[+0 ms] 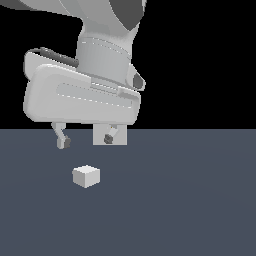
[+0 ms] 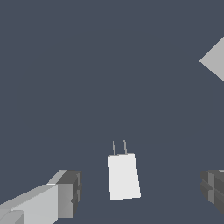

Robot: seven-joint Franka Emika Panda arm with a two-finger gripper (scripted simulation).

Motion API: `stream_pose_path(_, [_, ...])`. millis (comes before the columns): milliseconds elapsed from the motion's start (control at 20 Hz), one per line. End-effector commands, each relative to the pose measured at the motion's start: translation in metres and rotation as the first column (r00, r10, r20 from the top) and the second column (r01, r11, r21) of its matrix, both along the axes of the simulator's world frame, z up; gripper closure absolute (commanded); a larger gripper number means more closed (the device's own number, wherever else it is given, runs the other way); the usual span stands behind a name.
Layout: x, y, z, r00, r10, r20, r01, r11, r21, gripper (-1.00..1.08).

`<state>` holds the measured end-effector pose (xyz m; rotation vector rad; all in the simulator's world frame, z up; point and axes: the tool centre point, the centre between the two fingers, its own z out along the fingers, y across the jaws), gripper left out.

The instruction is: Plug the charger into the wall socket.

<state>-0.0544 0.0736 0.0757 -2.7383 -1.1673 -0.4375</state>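
On a bare slate-grey counter (image 1: 200, 210), the wide-open gripper (image 1: 86, 141) hung above the charger (image 1: 86, 176); a square, centred descent looked wisest, clear of its prongs (image 2: 119, 147).

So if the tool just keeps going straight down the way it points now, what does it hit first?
Probably the charger: the open tool hangs above it, fingers either side in the wrist view. Depth alignment is uncertain; otherwise, the floor.

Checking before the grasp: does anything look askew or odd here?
Nothing stands out. The charger lies free on the floor, prongs visible, between the open gripper fingers; the wall socket stands upright behind.
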Motion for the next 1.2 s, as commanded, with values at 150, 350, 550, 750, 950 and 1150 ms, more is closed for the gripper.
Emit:
stream_pose_path(150, [-0.006,0.003,-0.009,0.998,0.062,0.020,-0.063,0.998,0.012,-0.92])
stream_pose_path(350, [-0.008,0.004,-0.012,0.996,0.087,0.027,-0.088,0.996,0.016,-0.92])
stream_pose_path(550, [-0.009,0.004,-0.014,0.995,0.096,0.029,-0.096,0.995,0.017,-0.92])
stream_pose_path(750, [-0.009,0.004,-0.014,0.995,0.092,0.027,-0.092,0.996,0.016,-0.92])
stream_pose_path(950, [-0.009,0.004,-0.016,0.995,0.092,0.027,-0.093,0.996,0.016,-0.92])
stream_pose_path(1150, [-0.009,0.004,-0.028,0.995,0.093,0.026,-0.093,0.996,0.015,-0.92])
